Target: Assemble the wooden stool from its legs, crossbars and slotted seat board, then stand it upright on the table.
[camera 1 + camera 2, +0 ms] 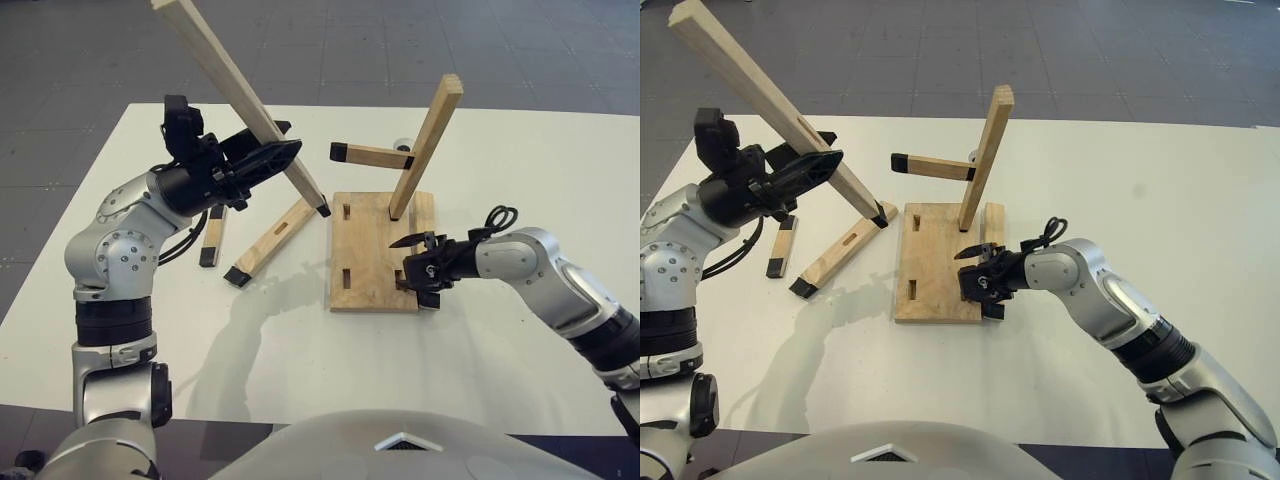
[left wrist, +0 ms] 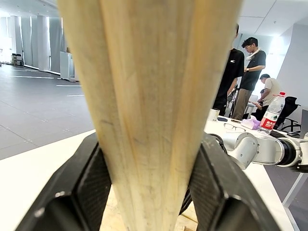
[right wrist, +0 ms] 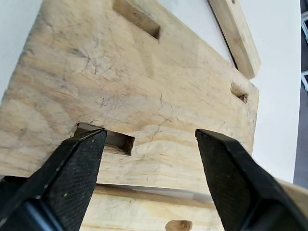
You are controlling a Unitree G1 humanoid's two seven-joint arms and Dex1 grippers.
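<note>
White table (image 1: 500,330), grey floor behind. Seat board (image 1: 372,262) flat at frame centre. Left gripper (image 1: 268,158) clamped on leg (image 1: 238,88); long axis slanting from upper left to centre, capped end just left of upper-left slot (image 1: 346,211). Right gripper (image 1: 412,270) open at board's lower right edge.

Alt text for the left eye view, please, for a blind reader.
The left gripper holds a wooden leg tilted above the table, jaws shut on it. The right gripper hovers with open jaws over the seat board, at its near right slot. A second leg with a crossbar stands in the board.
</note>
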